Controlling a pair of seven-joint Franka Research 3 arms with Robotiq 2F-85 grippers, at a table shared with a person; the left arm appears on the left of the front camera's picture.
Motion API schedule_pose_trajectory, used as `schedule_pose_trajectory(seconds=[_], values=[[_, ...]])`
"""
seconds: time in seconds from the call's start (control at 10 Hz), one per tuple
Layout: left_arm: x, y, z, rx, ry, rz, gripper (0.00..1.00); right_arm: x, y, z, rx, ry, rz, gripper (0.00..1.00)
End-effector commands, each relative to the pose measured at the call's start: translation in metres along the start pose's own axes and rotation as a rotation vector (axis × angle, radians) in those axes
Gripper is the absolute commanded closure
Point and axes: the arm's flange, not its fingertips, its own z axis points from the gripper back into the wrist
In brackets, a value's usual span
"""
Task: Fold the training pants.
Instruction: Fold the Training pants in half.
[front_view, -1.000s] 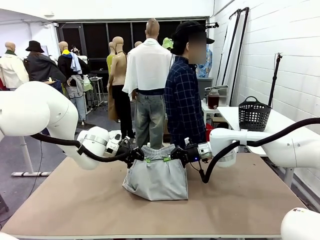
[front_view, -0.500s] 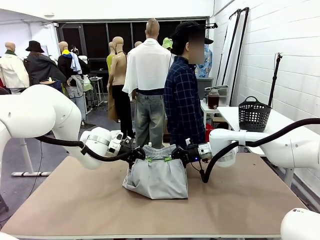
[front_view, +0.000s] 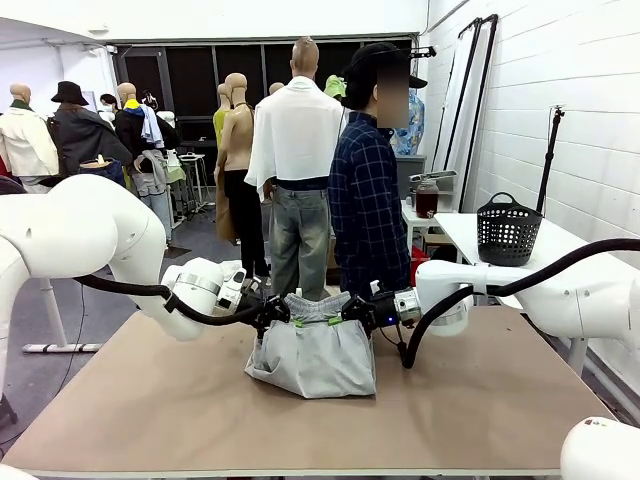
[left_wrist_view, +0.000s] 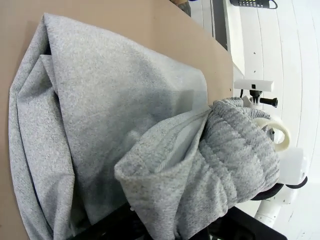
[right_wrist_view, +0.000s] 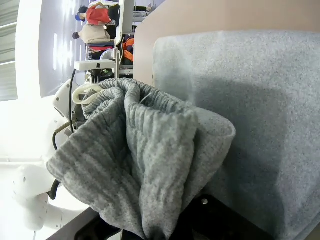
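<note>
The light grey training pants (front_view: 313, 352) are bunched at the middle of the table, their lower part resting on the brown top and the gathered waistband (front_view: 318, 305) lifted above it. My left gripper (front_view: 279, 311) is shut on the waistband's left end. My right gripper (front_view: 352, 309) is shut on its right end. In the left wrist view the ribbed waistband (left_wrist_view: 235, 165) bulges over my fingers, with the folded cloth (left_wrist_view: 105, 125) lying flat beyond. In the right wrist view the waistband (right_wrist_view: 145, 165) drapes over my fingers above the flat grey cloth (right_wrist_view: 250, 110).
A person in a dark checked shirt (front_view: 368, 205) stands at the table's far edge, just behind the pants. A black mesh basket (front_view: 508, 230) sits on a white table at the right. The brown table (front_view: 140, 410) has free room on both sides of the pants.
Both grippers have barely moved the waistband. The pants' lower part stays on the table.
</note>
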Motion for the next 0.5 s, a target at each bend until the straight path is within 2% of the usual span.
schedule_pose_trajectory(seconds=[0.0, 0.4], values=[[0.018, 0.021, 0.015, 0.05, -0.063, 0.011, 1.0, 0.016, -0.006, 0.016, -0.013, -0.058, -0.036, 1.0], [0.021, 0.035, 0.01, 0.05, -0.074, 0.013, 1.0, 0.021, -0.018, 0.013, -0.047, -0.073, -0.048, 1.0]])
